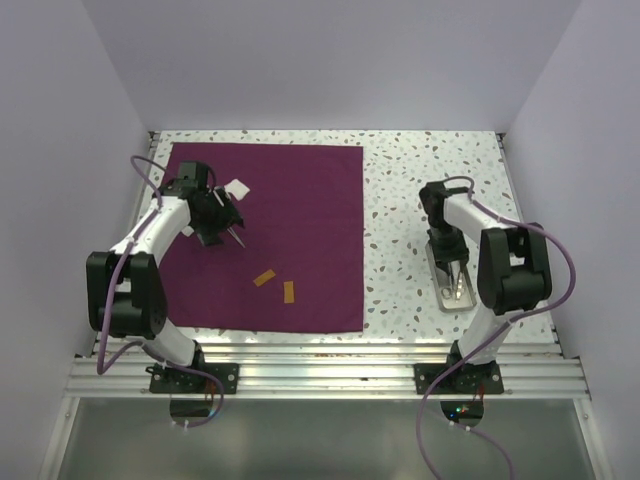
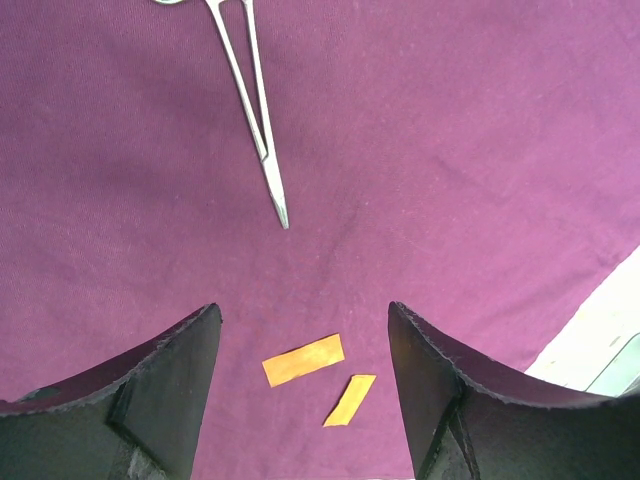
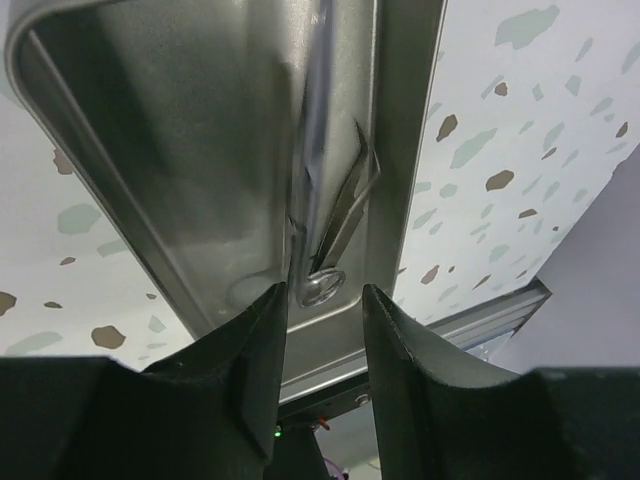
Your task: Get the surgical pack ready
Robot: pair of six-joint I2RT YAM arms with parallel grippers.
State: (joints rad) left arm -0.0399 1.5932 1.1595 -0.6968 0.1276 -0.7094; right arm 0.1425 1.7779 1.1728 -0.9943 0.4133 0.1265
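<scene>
Filling the space between the pale walls, the speckled table carries everything. The cloth lies spread as one flat plum-purple square over the table's left half, its near edge close to the rail where the arms are bolted, its far edge close to the back wall.

The left arm reaches over the cloth's far left part. The right arm bends back over the bare table on the right, well apart from the cloth.

The left gripper hangs above the cloth with its fingers spread wide and nothing between them. The right gripper points down into the tray, its fingers only a narrow gap apart; whether they touch anything there I cannot tell.

The tray is small, silver and oblong, and sits near the table's right near edge. A slim metal instrument lies along its floor, one end just before the right gripper's tips.

Forceps lie closed on the cloth ahead of the left gripper, tips pointing toward it.

Two orange strips rest on the cloth near each other, not touching, in its near middle. A white tag shows just beside the left wrist.
</scene>
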